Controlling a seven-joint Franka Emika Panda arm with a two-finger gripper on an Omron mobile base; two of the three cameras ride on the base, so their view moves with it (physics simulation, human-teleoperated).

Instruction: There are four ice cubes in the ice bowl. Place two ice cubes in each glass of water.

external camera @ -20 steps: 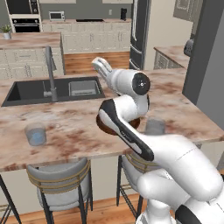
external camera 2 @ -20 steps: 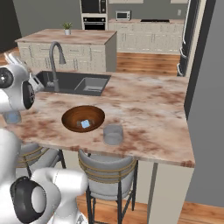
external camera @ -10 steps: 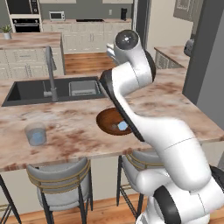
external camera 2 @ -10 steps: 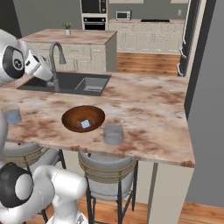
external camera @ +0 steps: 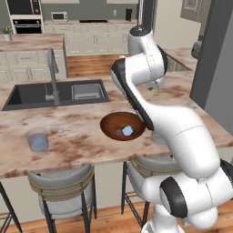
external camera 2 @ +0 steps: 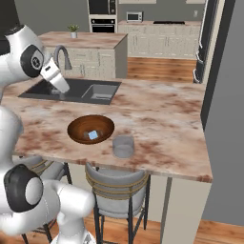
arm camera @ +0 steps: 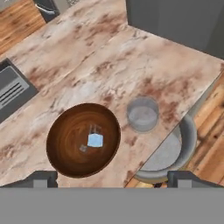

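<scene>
The dark wooden ice bowl (arm camera: 83,139) (external camera: 123,126) (external camera 2: 90,128) sits near the counter's front edge. One pale-blue ice cube (arm camera: 95,140) (external camera: 128,130) (external camera 2: 93,135) shows plainly in it, with fainter translucent bits beside it. One glass of water (arm camera: 142,113) (external camera 2: 123,146) stands just right of the bowl, and in the left base view the arm covers it. The other glass of water (external camera: 37,139) stands far to the left. My gripper (arm camera: 113,178) hangs high above the bowl, open, with nothing between its fingers.
A dark sink (external camera: 54,93) (external camera 2: 76,90) with a faucet (external camera: 52,73) lies behind the bowl. Stools (arm camera: 170,153) (external camera: 61,189) stand under the counter's front edge. A dark tall wall (external camera 2: 224,95) bounds the counter on the right.
The arm has swung up from a folded pose low over the counter to an upright one. The hand now sits high, and the bowl shows uncovered in the left base view.
</scene>
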